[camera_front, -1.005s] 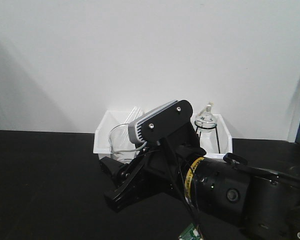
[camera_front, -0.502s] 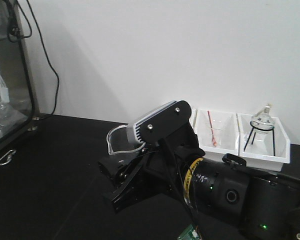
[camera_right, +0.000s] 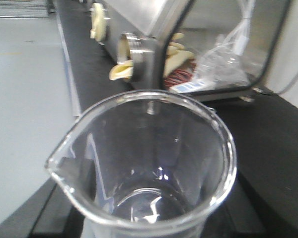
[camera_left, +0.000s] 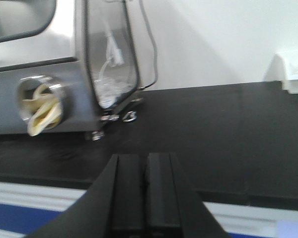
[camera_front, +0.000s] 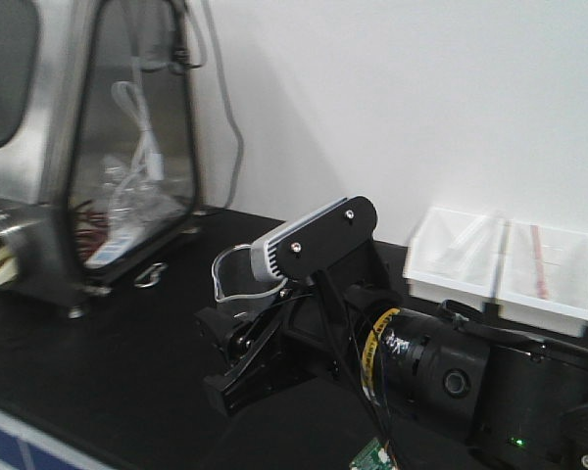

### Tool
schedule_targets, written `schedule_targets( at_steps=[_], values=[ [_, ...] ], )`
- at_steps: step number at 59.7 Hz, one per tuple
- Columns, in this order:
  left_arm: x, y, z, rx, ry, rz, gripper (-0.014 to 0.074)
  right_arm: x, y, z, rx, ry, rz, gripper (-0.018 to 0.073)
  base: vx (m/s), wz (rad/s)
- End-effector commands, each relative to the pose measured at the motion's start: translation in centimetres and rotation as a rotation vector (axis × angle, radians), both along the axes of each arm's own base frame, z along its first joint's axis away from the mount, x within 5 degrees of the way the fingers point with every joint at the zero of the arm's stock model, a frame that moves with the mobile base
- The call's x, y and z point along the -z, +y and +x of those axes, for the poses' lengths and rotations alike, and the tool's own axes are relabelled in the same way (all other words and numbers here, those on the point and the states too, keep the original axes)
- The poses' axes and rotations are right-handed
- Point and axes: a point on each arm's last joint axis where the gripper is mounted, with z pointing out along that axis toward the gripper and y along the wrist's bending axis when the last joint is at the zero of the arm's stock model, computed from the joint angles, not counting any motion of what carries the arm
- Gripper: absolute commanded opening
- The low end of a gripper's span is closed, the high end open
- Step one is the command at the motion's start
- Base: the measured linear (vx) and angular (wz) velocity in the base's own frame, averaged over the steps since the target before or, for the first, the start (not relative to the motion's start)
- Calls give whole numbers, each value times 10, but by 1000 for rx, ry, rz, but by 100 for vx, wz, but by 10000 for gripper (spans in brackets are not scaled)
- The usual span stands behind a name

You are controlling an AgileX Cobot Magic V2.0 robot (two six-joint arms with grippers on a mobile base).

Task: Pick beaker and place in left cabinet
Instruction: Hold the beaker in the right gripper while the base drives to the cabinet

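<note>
A black bench top [camera_front: 127, 343] carries everything and runs back to a white wall. At its far left stands a steel chamber [camera_front: 49, 147] with a glass side panel framed in black, resting on small metal feet. A small metal clasp [camera_front: 153, 275] lies on the black surface just beside the chamber's right foot. At the far right, white bins [camera_front: 510, 264] sit side by side near the wall, blurred. The bench's near edge shows a white and blue trim [camera_front: 10, 441].

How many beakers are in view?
1. The beaker sits in the right gripper, over the black table. The blurred bins at right may hide more.
</note>
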Motion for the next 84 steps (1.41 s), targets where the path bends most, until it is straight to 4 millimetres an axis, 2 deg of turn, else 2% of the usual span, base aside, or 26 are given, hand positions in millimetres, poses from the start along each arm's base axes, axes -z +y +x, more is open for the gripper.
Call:
schedule_targets(
  at_steps=[1,45,84],
  values=[
    [-2,0,-1,4,-76,-15,1,-28,-4,-7,-33,-69,80,-1,-6,54],
    [-2,0,-1,4,-76,-15,1,-28,-3,-7,-35,-70,81,-1,1,65],
    [-2,0,-1,4,-76,-15,1,-29,-3,-7,-35,-70,82,-1,14,49]
  ],
)
